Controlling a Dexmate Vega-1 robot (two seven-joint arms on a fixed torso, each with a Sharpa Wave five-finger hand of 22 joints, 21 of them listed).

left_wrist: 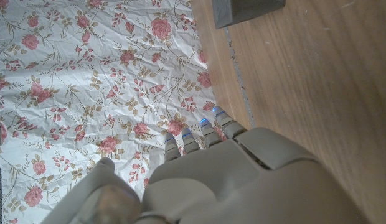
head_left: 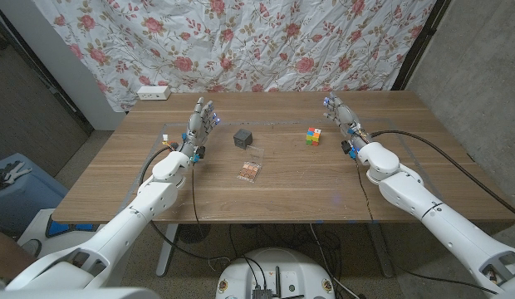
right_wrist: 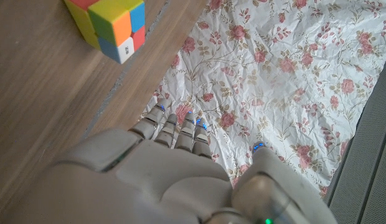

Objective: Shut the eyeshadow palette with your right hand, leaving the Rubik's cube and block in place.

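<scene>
we see the eyeshadow palette (head_left: 251,171) lying open mid-frame on the worktop (head_left: 291,195), below the block (head_left: 243,137) and left of the rubik's cube (head_left: 313,135); the left robot hand (head_left: 198,124) and right robot hand (head_left: 341,118) both hold nothing, fingers apart.

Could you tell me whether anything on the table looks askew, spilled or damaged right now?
Nothing stands out. The eyeshadow palette lies open and slightly angled, the dark block and Rubik's cube sit intact beyond it, and both hands, left hand and right hand, hold nothing.
</scene>
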